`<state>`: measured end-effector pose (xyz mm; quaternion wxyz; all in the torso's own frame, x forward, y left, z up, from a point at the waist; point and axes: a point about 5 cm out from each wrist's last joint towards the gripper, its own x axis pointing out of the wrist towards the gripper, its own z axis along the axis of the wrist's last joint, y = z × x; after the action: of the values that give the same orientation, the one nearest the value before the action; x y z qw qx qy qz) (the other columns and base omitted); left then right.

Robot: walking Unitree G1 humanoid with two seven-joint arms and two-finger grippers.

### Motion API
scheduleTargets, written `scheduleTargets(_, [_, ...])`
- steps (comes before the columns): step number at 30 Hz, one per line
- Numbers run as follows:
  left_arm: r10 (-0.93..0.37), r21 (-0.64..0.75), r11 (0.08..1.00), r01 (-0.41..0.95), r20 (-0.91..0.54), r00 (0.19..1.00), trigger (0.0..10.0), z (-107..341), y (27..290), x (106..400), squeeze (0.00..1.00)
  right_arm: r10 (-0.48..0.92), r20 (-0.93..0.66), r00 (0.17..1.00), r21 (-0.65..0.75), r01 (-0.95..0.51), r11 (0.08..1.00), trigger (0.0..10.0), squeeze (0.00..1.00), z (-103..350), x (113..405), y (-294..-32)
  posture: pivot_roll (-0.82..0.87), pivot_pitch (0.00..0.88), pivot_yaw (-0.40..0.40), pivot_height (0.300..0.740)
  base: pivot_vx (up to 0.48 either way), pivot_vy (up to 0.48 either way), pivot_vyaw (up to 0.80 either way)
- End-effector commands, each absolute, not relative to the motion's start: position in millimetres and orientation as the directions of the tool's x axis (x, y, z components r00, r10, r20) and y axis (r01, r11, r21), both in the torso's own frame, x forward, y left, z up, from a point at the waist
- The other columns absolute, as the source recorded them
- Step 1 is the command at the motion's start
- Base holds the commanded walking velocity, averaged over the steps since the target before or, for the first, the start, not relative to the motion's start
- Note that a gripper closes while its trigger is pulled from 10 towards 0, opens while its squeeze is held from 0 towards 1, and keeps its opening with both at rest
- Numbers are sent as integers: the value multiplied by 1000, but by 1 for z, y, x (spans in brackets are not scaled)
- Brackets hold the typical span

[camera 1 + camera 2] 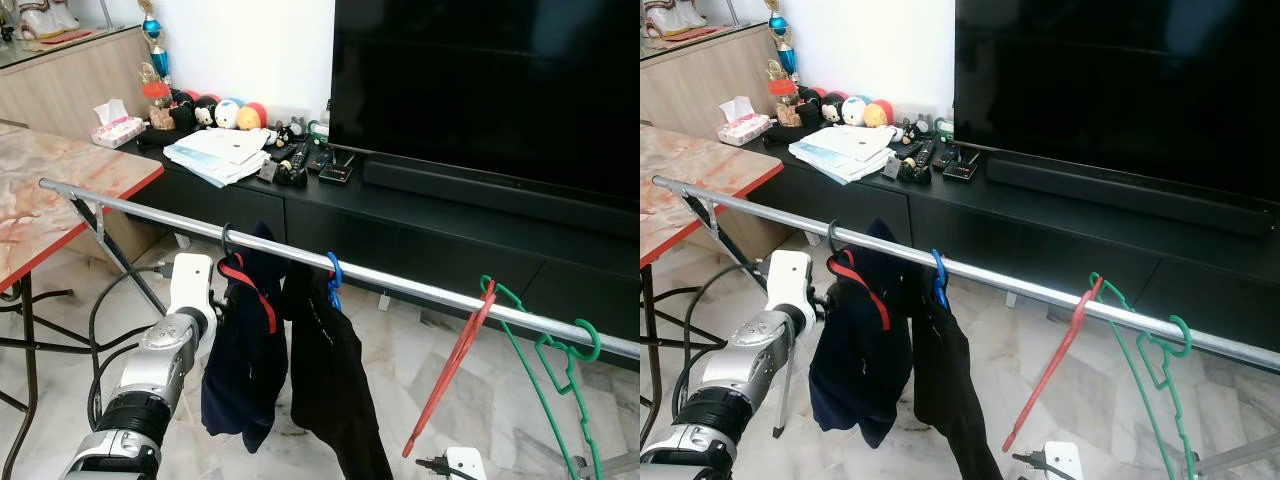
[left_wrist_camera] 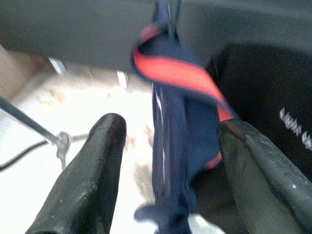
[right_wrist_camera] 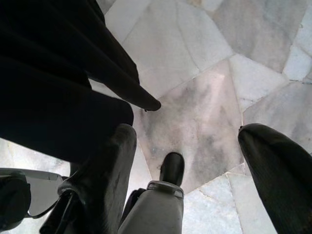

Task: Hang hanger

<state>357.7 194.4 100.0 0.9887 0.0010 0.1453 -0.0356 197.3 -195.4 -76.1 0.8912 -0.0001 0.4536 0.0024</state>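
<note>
A silver clothes rail (image 1: 400, 285) runs across the room in front of a black TV console (image 1: 420, 225). On it hangs a dark hanger (image 1: 248, 283) carrying a navy garment (image 1: 245, 350), its dark hook over the rail, and just beside it a blue hanger (image 1: 333, 280) with a black garment (image 1: 330, 380). Further along the rail toward the robot's right, an empty red hanger (image 1: 450, 365) hangs tilted, and next to it one empty green hanger (image 1: 560, 370). The left arm reaches up to the navy garment, and the left gripper (image 2: 170, 161) is spread wide, its two black fingers (image 2: 92, 165) on either side of the cloth and its red trim; the wrist view is blurred, so whether a finger touches the fabric is hard to say. The right gripper (image 3: 187, 165) hangs low over the pale marble floor (image 3: 204, 73), its fingers also wide apart and holding nothing, with dark cloth beside it. A marble-topped table with a red edge (image 1: 60, 190) stands on the robot's left, and papers (image 1: 220, 152) and plush toys (image 1: 225, 112) lie on the console.
</note>
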Motion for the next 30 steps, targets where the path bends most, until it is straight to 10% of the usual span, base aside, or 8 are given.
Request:
scheduleTargets(1, [-67, 14, 997, 74, -303, 951, 10000, 102, 198, 360, 0, 7, -814, 581, 8, -1, 1000, 10000, 0, -77, 196, -194, 22, 56, 18, 740, 0, 0, 0])
scheduleTargets(30, [13, 15, 1000, -8, -367, 930, 10000, 90, 174, 371, 0, -5, -823, 568, -4, 3, 1000, 10000, 0, -80, 188, -200, -11, 109, 12, 740, 0, 0, 0])
